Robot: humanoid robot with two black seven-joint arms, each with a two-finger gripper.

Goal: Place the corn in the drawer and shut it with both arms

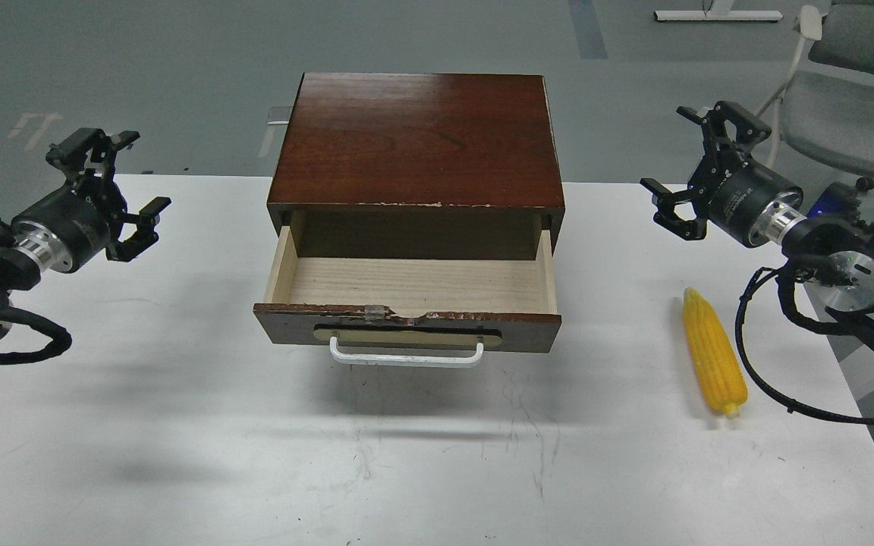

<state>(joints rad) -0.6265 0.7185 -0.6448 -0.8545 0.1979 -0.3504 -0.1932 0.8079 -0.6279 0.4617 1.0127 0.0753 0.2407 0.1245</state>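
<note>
The yellow corn (712, 353) lies on the white table at the right, its pointed end away from me. The dark brown drawer (414, 284) is pulled out of its cabinet (416, 140), pale wood inside and nothing in it, its white bar handle (405, 356) facing me. My right gripper (683, 163) hangs open above the table, up and behind the corn, holding nothing. Well to the left of the drawer, my left gripper (127, 176) is open and holds nothing too.
The white table (179, 425) spreads in front of the drawer and on both sides. A grey chair (847, 83) stands behind the right arm, off the table. Black cables (771, 364) loop down from the right arm beside the corn.
</note>
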